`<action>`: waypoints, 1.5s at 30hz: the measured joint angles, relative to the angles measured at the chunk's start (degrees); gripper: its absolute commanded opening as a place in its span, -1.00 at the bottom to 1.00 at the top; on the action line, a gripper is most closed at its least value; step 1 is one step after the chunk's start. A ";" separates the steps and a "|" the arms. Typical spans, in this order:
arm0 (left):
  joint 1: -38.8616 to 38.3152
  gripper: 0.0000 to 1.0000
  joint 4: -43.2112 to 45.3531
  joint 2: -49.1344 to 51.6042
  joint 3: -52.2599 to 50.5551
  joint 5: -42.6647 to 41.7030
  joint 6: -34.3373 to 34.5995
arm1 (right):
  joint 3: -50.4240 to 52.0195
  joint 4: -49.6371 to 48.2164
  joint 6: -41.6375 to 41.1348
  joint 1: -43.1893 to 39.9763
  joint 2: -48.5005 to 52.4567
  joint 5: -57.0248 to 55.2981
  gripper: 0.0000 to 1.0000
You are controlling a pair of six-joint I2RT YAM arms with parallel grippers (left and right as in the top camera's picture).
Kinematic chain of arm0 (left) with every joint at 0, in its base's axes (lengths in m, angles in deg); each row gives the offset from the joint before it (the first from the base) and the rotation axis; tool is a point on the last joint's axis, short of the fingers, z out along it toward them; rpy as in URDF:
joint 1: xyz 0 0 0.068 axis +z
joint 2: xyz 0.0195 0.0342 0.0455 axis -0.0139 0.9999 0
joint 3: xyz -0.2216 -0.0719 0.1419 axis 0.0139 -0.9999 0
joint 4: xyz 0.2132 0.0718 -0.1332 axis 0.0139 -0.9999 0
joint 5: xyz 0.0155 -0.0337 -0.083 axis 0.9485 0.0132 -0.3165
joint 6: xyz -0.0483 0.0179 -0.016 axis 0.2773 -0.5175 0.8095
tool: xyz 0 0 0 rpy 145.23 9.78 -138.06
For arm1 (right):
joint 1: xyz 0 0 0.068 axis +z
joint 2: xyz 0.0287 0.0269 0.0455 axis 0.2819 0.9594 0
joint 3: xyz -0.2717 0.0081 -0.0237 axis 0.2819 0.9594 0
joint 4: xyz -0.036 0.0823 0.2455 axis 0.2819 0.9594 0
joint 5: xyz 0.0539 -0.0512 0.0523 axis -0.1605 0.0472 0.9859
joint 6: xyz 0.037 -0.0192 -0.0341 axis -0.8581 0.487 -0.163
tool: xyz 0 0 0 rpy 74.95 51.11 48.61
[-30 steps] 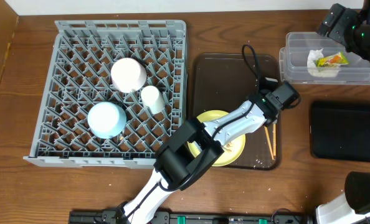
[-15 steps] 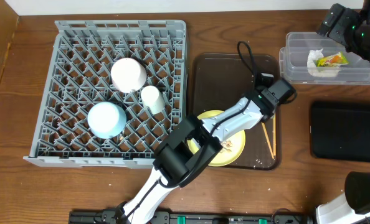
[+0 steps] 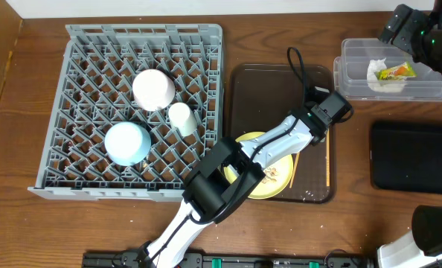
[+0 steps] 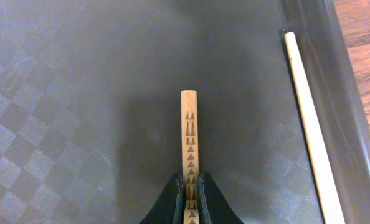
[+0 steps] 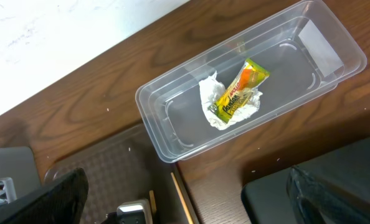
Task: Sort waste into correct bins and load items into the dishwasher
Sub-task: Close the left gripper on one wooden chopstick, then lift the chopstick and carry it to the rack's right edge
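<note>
Lying at the near end of the brown tray (image 3: pixel 251 89), the yellow plate (image 3: pixel 280 184) is seen with pale crumbs (image 3: pixel 269 175) on it, partly covered by the left arm. Just beyond it, the left claw (image 4: pixel 190 180) is closed tight on one chopstick (image 4: pixel 189 134), whose patterned end shows past the fingertips. Whether the stick is clear of the tray floor cannot be told. The second chopstick (image 4: pixel 309 134) is left along the tray's right edge, apart from the first.

The lift is best made straight up and slowly, since a thin stick pinched off-centre may tip or slip. It should be kept level and carried left to the grey rack (image 3: pixel 143 30), where the blue bowl (image 3: pixel 127 142), white cup (image 3: pixel 181 117) and white bowl (image 3: pixel 154 88) are set.

At the far right, the tissue (image 5: pixel 210 102) and wrapper (image 5: pixel 240 90) are held in the clear tub (image 5: pixel 297 68). The right claw (image 3: pixel 401 28) hangs above it, spread wide and holding nothing.
</note>
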 measured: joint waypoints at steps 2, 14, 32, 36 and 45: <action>0.04 -0.85 0.00 0.00 0.00 -0.02 -0.24 | 0.00 0.00 0.00 0.00 0.00 0.00 0.99; 2.40 -0.85 -1.49 -4.92 -0.63 -5.97 -0.85 | 0.00 0.00 0.00 0.00 0.00 0.00 0.99; 5.60 -0.85 -1.29 -13.81 -0.66 -19.17 -1.79 | 0.00 0.00 0.00 0.00 0.00 0.00 0.98; 10.75 -0.85 -3.15 -15.10 -0.66 -19.06 -5.46 | 0.00 0.00 0.00 0.00 0.00 -0.02 0.98; 24.02 -0.85 -8.15 -22.86 -0.66 -12.79 -16.61 | 0.00 0.00 0.00 0.00 0.00 0.00 0.98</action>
